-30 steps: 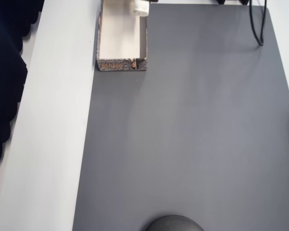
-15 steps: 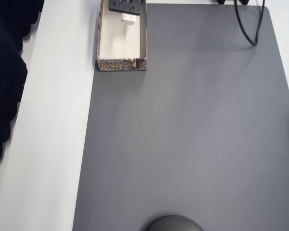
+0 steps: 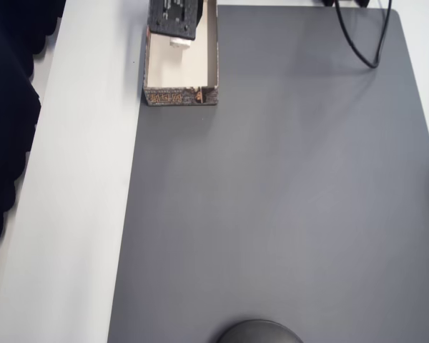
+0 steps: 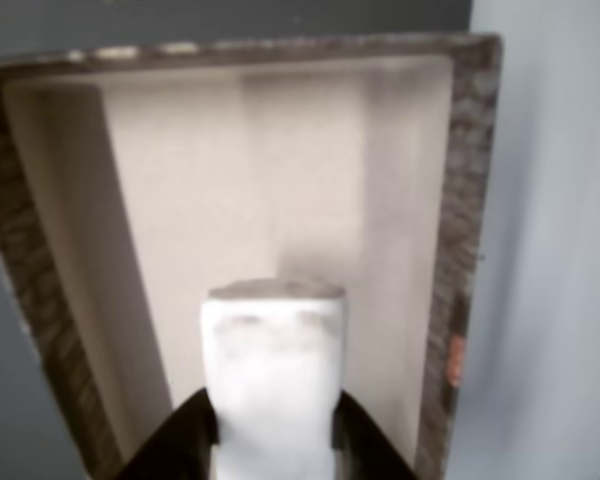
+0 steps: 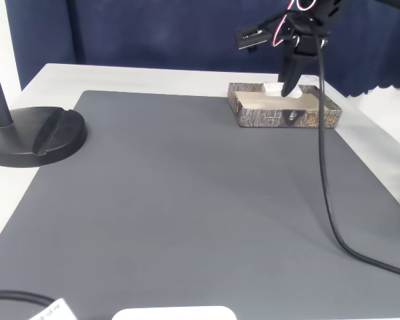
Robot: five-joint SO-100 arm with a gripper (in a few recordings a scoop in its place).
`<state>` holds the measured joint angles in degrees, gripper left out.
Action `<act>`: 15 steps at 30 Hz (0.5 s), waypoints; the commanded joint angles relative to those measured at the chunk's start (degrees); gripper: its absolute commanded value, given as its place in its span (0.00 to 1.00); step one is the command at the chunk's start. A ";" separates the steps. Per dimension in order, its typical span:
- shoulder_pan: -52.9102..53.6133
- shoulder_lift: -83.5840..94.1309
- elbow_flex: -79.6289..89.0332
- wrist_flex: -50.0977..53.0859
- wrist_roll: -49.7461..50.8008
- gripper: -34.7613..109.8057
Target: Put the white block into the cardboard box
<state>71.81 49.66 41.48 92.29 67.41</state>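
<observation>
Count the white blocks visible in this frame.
1. The white block is held between the hand's fingers, above the inside of the cardboard box. The hand hides part of the box floor.

In the overhead view the gripper point(image 3: 177, 36) now reaches further over the cardboard box point(image 3: 180, 96), carrying the white block point(image 3: 179, 42) leftward and nearer, above the box's interior.

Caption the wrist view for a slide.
Gripper holding small white rectangular block above the cream interior of the shallow cardboard box.

Black arm point(image 5: 300, 27) (red and white wires) ends in a dark pincer point(image 5: 288, 90).
</observation>
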 commanded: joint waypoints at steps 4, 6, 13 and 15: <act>0.44 -0.97 -5.89 0.53 0.62 0.23; 0.53 -1.49 -5.98 0.53 0.62 0.23; 0.44 -4.31 -8.44 0.70 1.14 0.23; 0.44 -4.66 -8.44 0.62 1.32 0.23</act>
<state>71.81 44.12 37.27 92.29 68.12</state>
